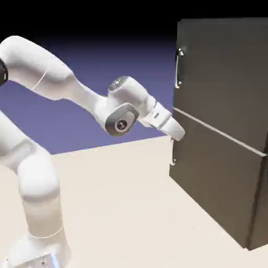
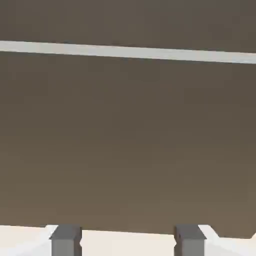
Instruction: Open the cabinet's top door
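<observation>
The dark grey-brown cabinet [image 1: 258, 209] stands at the exterior view's right, with both doors flush and closed. The top door [image 1: 225, 73] carries a vertical silver handle [image 1: 179, 68] near its left edge. My gripper [image 1: 177, 135] hovers just in front of the lower door [image 1: 214, 178], under the seam and well below that handle. It is open and holds nothing. In the hand view the lower door [image 2: 128, 145] fills the picture, a pale seam strip [image 2: 128, 51] crosses near the top, and a band of the top door [image 2: 128, 20] shows above it. The gripper [image 2: 127, 242] shows with grey fingertips [image 2: 65, 240] far apart.
The lower door's small silver handle [image 1: 172, 154] sits just under my fingers. The cream table [image 1: 131, 209] stretches out in front of the cabinet, and a strip of the table [image 2: 125, 244] shows between the fingertips in the hand view.
</observation>
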You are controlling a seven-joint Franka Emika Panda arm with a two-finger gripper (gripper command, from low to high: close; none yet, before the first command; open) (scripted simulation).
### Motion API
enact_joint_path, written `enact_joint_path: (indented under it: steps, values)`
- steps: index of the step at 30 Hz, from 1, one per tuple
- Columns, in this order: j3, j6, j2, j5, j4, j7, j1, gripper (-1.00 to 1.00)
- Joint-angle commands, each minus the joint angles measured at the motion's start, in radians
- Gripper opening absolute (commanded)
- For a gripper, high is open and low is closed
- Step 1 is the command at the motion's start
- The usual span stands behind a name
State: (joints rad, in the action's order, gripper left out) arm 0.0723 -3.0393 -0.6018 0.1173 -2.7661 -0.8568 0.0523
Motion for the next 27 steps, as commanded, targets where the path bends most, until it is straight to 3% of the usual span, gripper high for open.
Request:
enact_joint_path:
  steps: [1, 27]
  values:
    - [0.027, -0.001, -0.012, 0.044, 0.016, -0.043, 0.024, 0.00]
    - [0.724, -0.023, -0.319, 1.174, 0.439, -1.159, 0.644, 0.00]
